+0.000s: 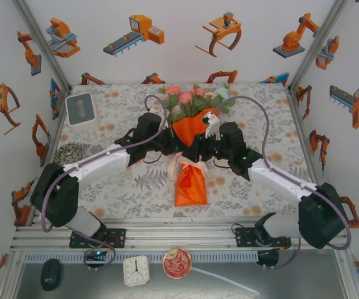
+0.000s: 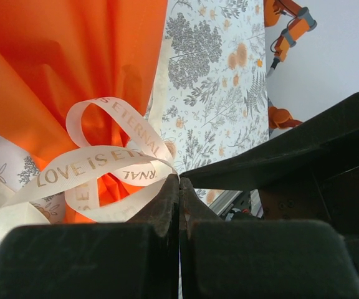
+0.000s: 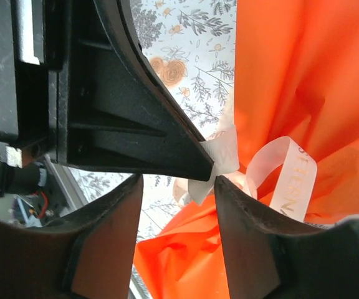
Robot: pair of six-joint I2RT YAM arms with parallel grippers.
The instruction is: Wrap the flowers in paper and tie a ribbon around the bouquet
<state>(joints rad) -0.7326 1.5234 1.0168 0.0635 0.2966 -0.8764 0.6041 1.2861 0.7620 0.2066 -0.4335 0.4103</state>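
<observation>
At mid-table, we are tying the bouquet (image 1: 189,128).
Left gripper (image 2: 179,187) pinches the ribbon (image 2: 98,163); right gripper (image 3: 178,205) gapes around its tail. Paper (image 2: 61,56) already wraps the flowers (image 1: 193,96), blooms toward 12 o'clock; we judge the knot unfinished.

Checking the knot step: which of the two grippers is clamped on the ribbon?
The left gripper: its jaws are pressed together, the ribbon running into their tips. The right gripper is open, with ribbon hanging loose in the gap.

bright, even, nearly shadowless light; near black hand parts softly blurred.
</observation>
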